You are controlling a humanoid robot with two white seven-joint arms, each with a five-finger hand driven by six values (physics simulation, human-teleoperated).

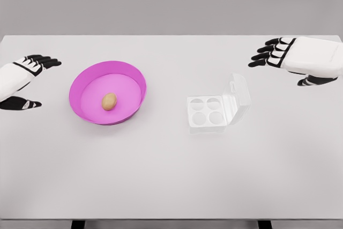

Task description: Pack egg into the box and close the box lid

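A tan egg (109, 101) lies in the middle of a magenta bowl (134, 79) on the left half of the white table. To its right stands a clear plastic egg box (206, 112) with several round cups, its lid (238, 96) raised open at the right side. My left hand (33, 81) hovers at the left edge, left of the bowl, fingers spread and holding nothing. At the right edge my right hand (278, 60) floats above and right of the box, fingers relaxed, also holding nothing.
The white table (171, 175) spans the whole view, with its front edge near the bottom and its back edge against a grey wall.
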